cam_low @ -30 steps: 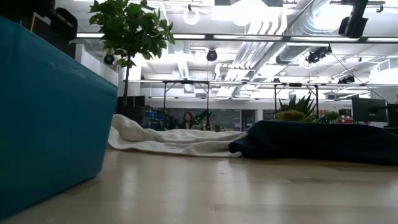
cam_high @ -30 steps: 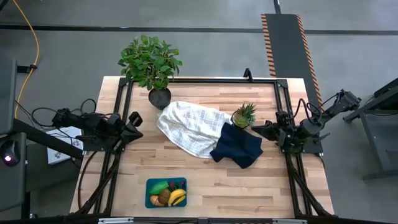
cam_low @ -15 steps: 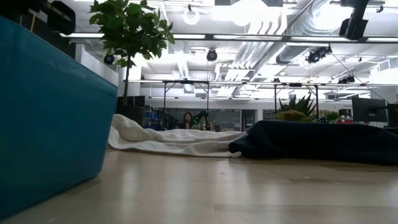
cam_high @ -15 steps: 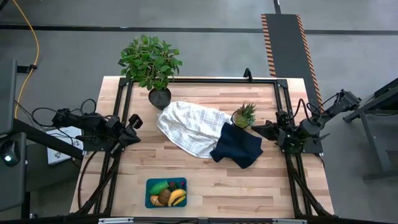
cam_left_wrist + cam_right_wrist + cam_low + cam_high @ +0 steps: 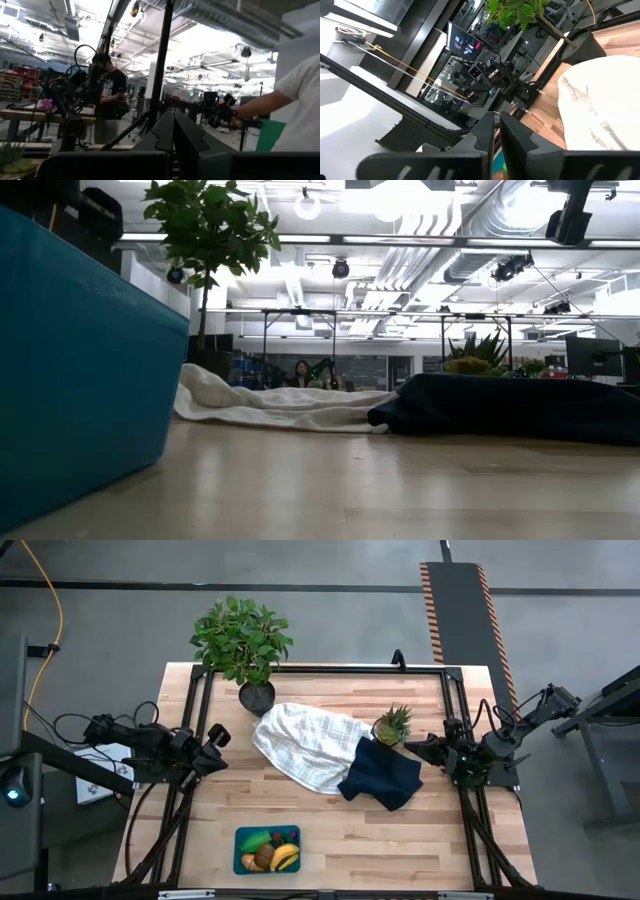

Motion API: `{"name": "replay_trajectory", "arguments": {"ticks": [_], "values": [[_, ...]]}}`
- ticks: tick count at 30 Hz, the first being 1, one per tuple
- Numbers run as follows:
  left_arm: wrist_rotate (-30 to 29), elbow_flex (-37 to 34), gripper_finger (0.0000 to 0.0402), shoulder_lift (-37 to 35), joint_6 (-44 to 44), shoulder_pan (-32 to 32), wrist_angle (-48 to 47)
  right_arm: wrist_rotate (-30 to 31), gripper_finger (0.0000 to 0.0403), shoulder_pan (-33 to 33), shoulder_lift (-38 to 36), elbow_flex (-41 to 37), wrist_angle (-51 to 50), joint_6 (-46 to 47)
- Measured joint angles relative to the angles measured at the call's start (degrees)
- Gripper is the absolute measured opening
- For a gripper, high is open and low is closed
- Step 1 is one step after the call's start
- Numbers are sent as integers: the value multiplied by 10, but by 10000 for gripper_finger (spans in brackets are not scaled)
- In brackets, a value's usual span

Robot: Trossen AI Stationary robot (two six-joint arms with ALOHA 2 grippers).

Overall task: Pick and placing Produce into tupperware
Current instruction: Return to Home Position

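The teal tupperware (image 5: 267, 849) stands near the table's front edge, left of centre; its wall (image 5: 80, 360) fills the left of the low view. Produce lies inside it: a yellow banana (image 5: 285, 858), a green piece (image 5: 258, 839) and a brown ball (image 5: 264, 857). My left gripper (image 5: 216, 735) hovers shut at the table's left edge, its fingers closed together in the left wrist view (image 5: 173, 125). My right gripper (image 5: 412, 745) hovers shut at the right edge, beside the navy cloth, with its fingertips (image 5: 496, 127) nearly together. Neither holds anything.
A white checked cloth (image 5: 310, 745) lies mid-table, with a dark navy cloth (image 5: 381, 773) overlapping its right end. A small potted succulent stands behind the navy cloth. A potted plant (image 5: 242, 640) stands at the far left. Bare wood lies between the cloths and the tupperware.
My left gripper has turned a little at the wrist while staying where it was. Nothing else has moved.
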Motion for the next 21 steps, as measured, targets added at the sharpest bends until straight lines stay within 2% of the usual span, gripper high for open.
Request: {"name": "replay_trajectory", "arguments": {"ticks": [10, 21], "values": [[-28, 0, 0, 0, 6, 0, -147, 0, 18, 0, 0, 0, -1, 0], [-38, 1, 0, 0, 22, 0, -220, 0, 18, 0, 0, 0, -4, 0]]}}
